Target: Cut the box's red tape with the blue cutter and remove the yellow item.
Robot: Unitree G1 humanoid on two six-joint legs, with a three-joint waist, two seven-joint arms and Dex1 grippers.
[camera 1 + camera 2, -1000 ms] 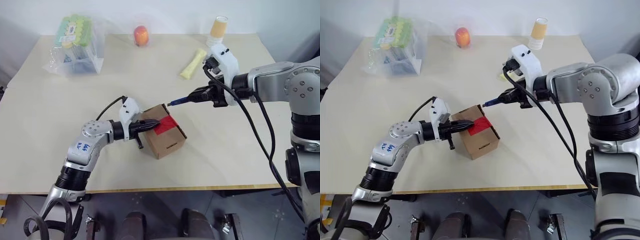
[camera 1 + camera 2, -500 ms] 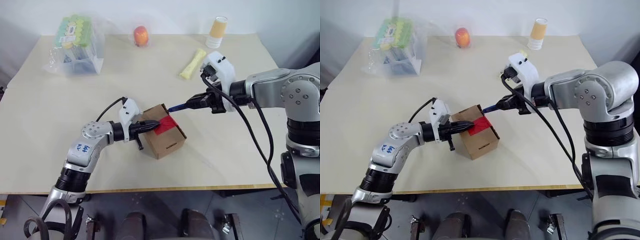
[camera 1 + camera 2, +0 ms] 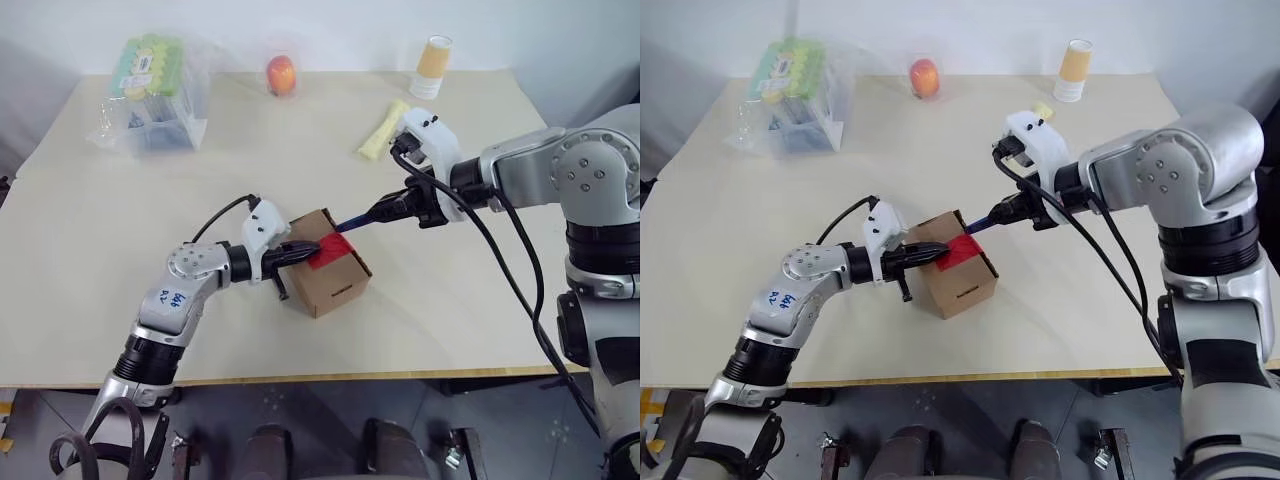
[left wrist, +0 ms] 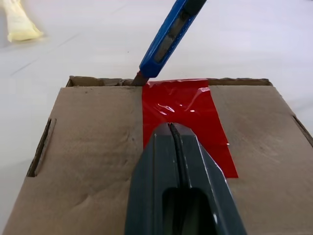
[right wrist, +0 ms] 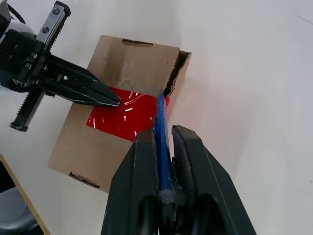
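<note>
The brown box (image 3: 327,275) sits mid-table with the red tape (image 3: 334,250) across its closed top flaps. My left gripper (image 3: 310,248) is shut, and its tips (image 4: 170,128) press on the tape (image 4: 188,105). My right gripper (image 5: 161,134) is shut on the blue cutter (image 5: 162,125). The cutter (image 3: 356,218) slants down from the right, and its blade tip (image 4: 137,80) meets the box's far edge beside the tape. The yellow item is in view.
At the back of the table are a pale yellow bone-shaped piece (image 3: 384,129), an orange fruit (image 3: 281,73), stacked paper cups (image 3: 433,66) and a clear bag holding a green pack (image 3: 152,91). The table's front edge (image 3: 330,379) runs close below the box.
My right gripper has shifted slightly with the cutter, and the blade tip is at the box's far edge by the tape. The left gripper has stayed on the tape.
</note>
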